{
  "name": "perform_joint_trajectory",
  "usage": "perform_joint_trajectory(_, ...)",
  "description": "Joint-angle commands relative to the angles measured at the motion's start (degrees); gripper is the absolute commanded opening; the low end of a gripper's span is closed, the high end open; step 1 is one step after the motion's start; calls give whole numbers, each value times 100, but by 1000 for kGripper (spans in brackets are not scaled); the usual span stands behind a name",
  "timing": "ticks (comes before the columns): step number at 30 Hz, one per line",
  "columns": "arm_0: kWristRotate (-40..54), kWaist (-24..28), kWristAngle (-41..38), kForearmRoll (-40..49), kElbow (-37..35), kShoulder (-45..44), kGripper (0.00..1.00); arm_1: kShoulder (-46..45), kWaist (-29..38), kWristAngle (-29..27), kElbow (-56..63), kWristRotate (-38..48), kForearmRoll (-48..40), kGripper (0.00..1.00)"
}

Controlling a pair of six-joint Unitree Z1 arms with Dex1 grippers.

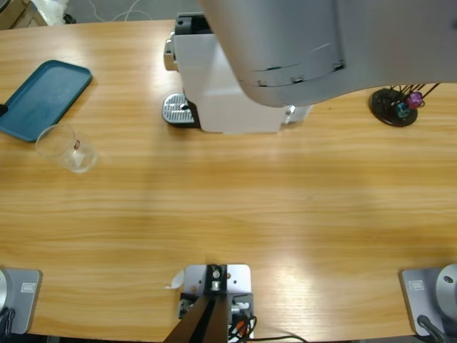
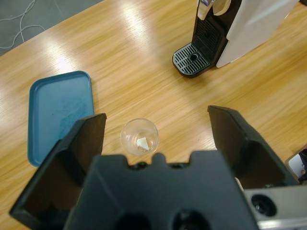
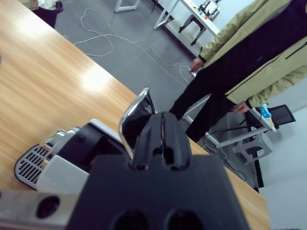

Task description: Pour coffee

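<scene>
Your left gripper (image 2: 156, 132) hangs above the table with jaws spread wide and empty; the glass (image 2: 139, 136) stands upright directly below, between them and slightly toward the left jaw. It sits just beside the blue tray (image 2: 57, 112), well apart from the coffee machine (image 2: 225, 33). No coffee shows in it. Your right gripper (image 3: 162, 132), jaws pressed together, is over the machine's chrome lever (image 3: 136, 115), so the left arm is nearer the glass.
</scene>
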Motion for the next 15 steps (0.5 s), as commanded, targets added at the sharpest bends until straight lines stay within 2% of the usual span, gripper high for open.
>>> perform_joint_trajectory(1, 30, -75, -47, -58, 203, 52, 913, 871, 183, 368, 73, 298, 220, 0)
perform_joint_trajectory(15, 27, -75, -77, -51, 204, 101, 914, 1173, 183, 489, 105, 606, 268, 0)
